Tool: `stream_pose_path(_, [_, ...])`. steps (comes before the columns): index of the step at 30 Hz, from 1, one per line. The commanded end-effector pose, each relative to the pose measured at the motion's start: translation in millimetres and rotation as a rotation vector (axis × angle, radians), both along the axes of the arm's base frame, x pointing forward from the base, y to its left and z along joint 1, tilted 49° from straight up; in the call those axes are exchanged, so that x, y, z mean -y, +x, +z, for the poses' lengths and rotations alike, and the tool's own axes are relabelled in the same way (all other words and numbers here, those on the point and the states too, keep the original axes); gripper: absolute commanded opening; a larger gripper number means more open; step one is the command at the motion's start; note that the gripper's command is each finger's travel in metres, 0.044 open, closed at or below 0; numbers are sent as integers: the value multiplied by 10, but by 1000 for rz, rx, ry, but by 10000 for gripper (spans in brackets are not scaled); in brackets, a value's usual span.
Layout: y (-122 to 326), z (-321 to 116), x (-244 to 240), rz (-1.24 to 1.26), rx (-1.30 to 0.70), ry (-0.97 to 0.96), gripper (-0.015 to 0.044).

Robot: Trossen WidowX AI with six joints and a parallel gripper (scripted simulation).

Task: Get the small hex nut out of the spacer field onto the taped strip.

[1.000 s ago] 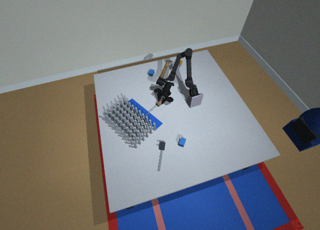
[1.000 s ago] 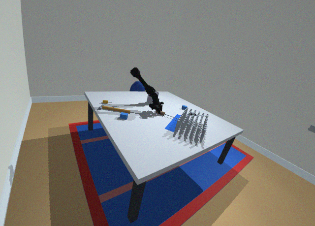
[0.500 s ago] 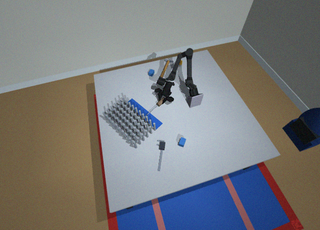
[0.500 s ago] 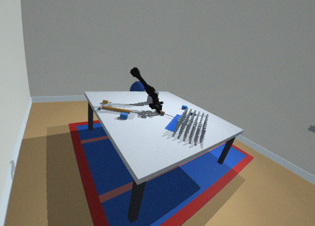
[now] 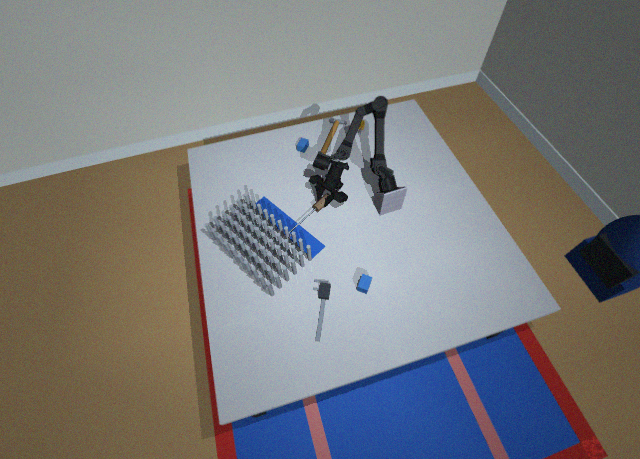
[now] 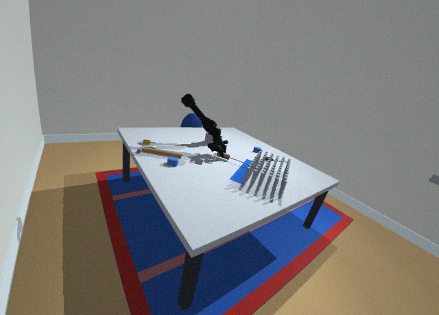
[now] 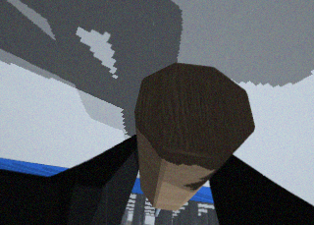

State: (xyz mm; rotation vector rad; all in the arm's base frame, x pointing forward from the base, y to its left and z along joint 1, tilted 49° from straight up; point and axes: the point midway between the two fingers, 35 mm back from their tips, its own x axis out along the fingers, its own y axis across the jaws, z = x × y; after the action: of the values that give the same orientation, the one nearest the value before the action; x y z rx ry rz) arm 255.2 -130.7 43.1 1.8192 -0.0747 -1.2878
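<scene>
Though white, a table (image 5: 413, 268) (image 6: 198, 205) (image 7: 39, 112) near plain walls (image 5: 206, 56) (image 6: 247, 74).
</scene>
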Motion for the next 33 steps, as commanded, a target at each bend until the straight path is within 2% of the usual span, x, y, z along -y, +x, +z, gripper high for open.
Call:
stream_pose_path(1, [46, 68, -21, 1, 19, -2, 0])
stream_pose_path(11, [44, 104, -55, 1, 20, -2, 0])
stream_pose_path(28, [-348, 246, -58, 6, 13, -3, 0])
stream_pose_path(33, [-315, 290, -124, 4, 9, 6, 0])
